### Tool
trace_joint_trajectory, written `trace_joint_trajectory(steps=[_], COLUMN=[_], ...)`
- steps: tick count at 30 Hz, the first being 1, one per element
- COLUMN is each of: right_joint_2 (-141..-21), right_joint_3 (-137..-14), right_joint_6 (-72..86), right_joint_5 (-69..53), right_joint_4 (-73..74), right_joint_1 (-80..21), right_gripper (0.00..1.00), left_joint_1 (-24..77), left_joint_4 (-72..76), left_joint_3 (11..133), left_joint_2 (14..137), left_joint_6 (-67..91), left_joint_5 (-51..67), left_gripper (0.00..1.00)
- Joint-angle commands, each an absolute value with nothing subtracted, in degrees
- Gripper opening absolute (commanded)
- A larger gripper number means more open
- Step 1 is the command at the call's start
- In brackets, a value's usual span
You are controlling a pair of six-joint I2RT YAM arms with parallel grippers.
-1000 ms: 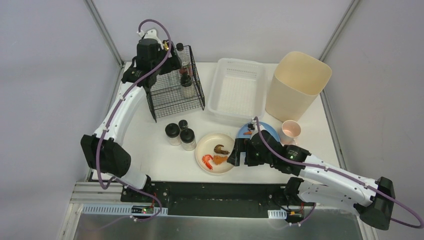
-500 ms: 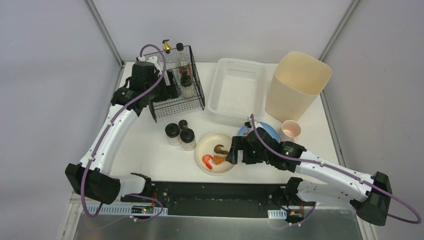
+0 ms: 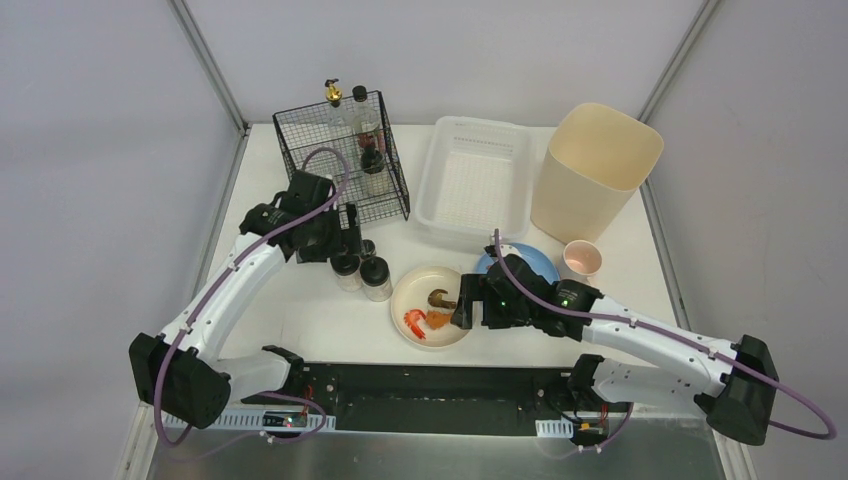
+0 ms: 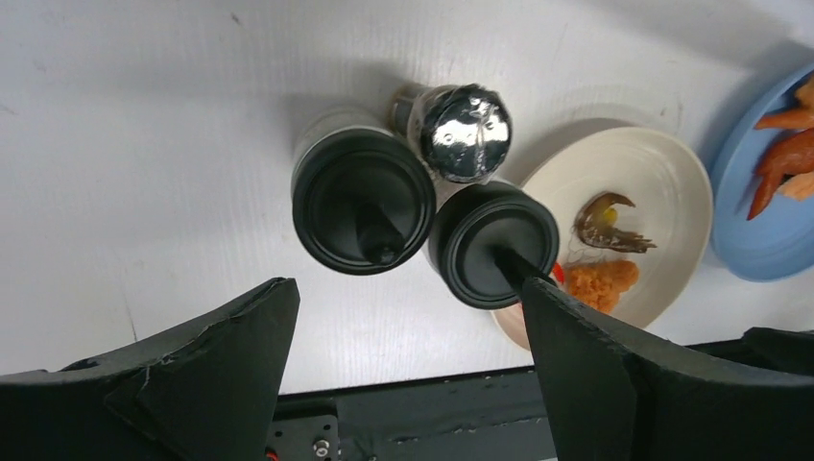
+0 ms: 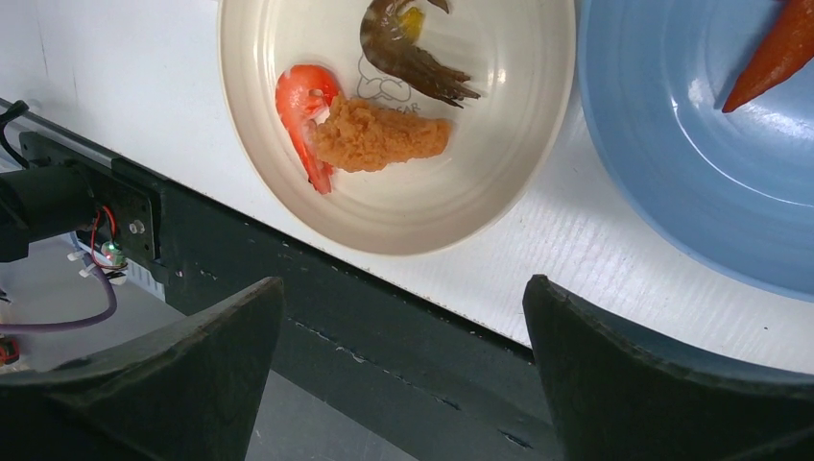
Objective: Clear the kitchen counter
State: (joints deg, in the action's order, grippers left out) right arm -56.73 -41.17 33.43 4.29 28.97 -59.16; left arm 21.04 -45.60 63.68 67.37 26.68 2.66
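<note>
Black fingers of the left gripper [image 4: 408, 283] stand spread wide with nothing between them, hanging just over two black-lidded jars [image 4: 363, 213] and a silver-capped bottle [image 4: 466, 132] huddled together. The right gripper [image 5: 403, 283] gapes just as wide and empty above the near rim of a cream plate [image 5: 499, 182] carrying a red shrimp [image 5: 305, 106] and a breaded piece [image 5: 379, 134]; a blue plate [image 5: 691, 192] sits just beside it. Everything rests on the white kitchen counter [image 3: 300, 310], with a wire rack [image 3: 340, 170], a white basket [image 3: 470, 185] and a beige bin [image 3: 595, 165] along its far side.

Left arm [image 3: 245, 275] pulled back from wire rack [image 3: 330, 160], left jaws now over black-lidded jars [image 4: 363, 200]
</note>
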Motion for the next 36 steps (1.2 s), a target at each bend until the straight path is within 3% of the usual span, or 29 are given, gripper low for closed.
trace_joint_trajectory(steps=[1, 36], right_joint_2=[-57.17, -57.35], right_joint_3=[-43.78, -42.98], right_joint_6=[33.83, 34.98], right_joint_5=[5.45, 5.56], right_joint_4=[28.77, 27.3], right_joint_1=[-59.49, -59.5], right_gripper=[0.99, 0.99], left_joint_1=[21.45, 21.45], left_joint_4=[-48.02, -46.9], left_joint_3=[61.89, 60.7], left_joint_2=[65.81, 75.73], left_joint_6=[27.99, 27.4], left_joint_5=[0.39, -3.47], left_gripper=[0.9, 0.86])
